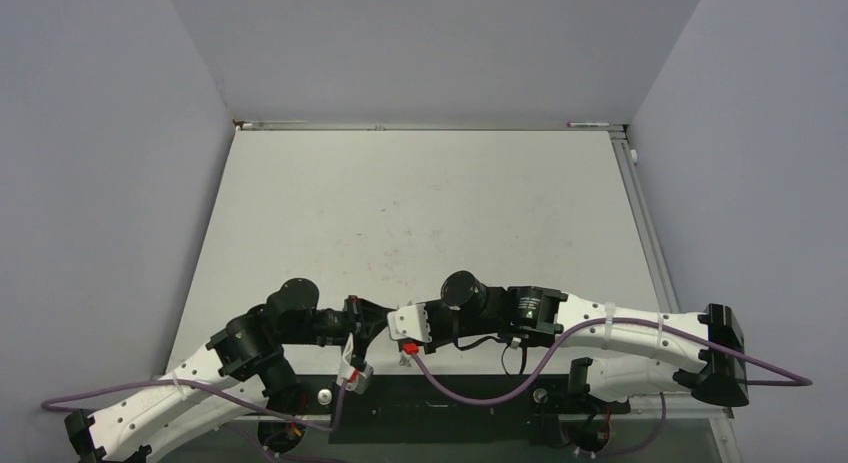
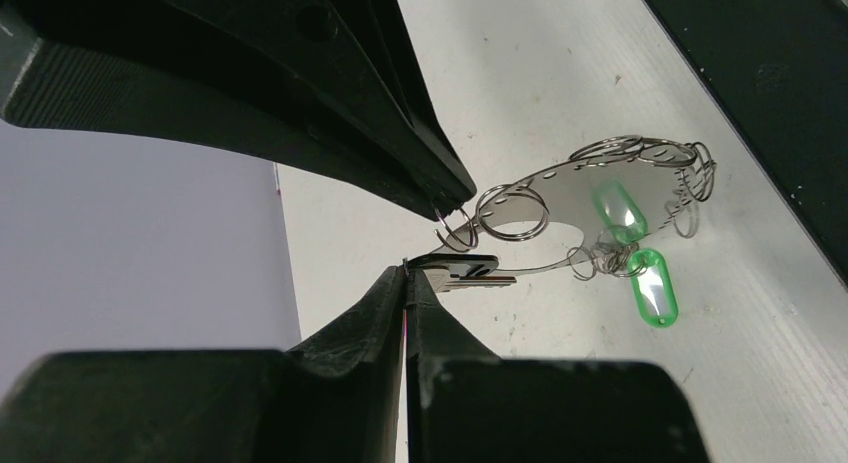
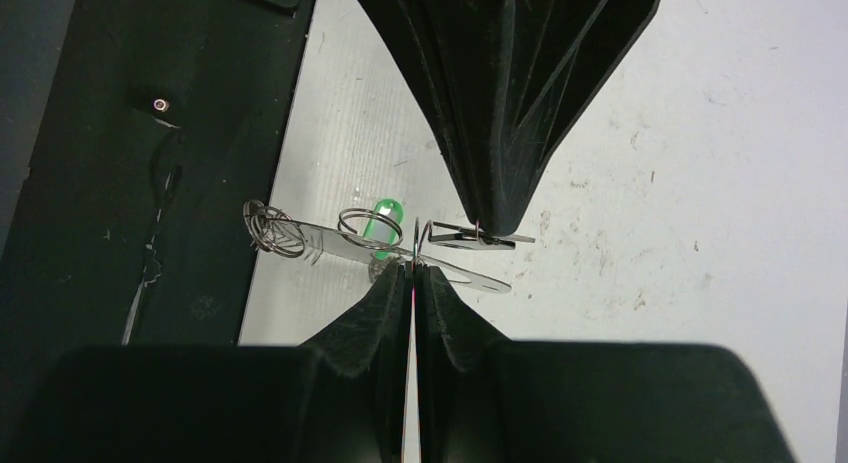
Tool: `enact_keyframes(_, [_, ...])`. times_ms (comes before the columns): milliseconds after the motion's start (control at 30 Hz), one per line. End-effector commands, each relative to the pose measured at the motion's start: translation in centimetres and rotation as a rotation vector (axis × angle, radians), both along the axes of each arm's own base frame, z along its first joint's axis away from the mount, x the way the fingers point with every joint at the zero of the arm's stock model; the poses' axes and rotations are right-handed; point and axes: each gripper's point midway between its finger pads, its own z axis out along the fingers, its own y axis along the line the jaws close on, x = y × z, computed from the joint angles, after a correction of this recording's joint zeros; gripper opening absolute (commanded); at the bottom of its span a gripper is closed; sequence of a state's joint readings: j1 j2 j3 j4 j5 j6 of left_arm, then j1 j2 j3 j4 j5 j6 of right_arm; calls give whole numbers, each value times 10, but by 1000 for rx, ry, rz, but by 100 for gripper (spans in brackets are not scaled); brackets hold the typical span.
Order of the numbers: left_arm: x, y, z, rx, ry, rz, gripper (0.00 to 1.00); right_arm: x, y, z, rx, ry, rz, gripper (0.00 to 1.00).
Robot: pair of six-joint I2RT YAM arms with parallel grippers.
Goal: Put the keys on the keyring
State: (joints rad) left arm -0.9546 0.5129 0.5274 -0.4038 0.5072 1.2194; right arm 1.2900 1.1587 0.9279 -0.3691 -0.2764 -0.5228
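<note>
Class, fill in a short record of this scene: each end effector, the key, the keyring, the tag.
left end effector: shut on the key
right end effector: shut on the keyring, at a small ring on its edge
key: black head, silver blade, close beside that ring; threaded or not, unclear
green tag: attached to the keyring
surface: white table

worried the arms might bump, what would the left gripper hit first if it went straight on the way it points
Probably a small ring of the keyring, just past the key in the left gripper, then the right gripper holding that ring. Depth is unclear; it might pass beside.
</note>
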Motion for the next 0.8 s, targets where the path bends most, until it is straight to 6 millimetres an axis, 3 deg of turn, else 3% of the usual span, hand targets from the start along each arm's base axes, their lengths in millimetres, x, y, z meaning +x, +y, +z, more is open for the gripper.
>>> enact_keyframes(0, [-1, 0, 4, -8, -40, -12, 0, -1, 16, 33, 97, -23, 33, 5])
enact_keyframes(767, [-6, 3, 4, -5, -78, -32, 0, 7, 17, 34, 77, -26, 17, 5])
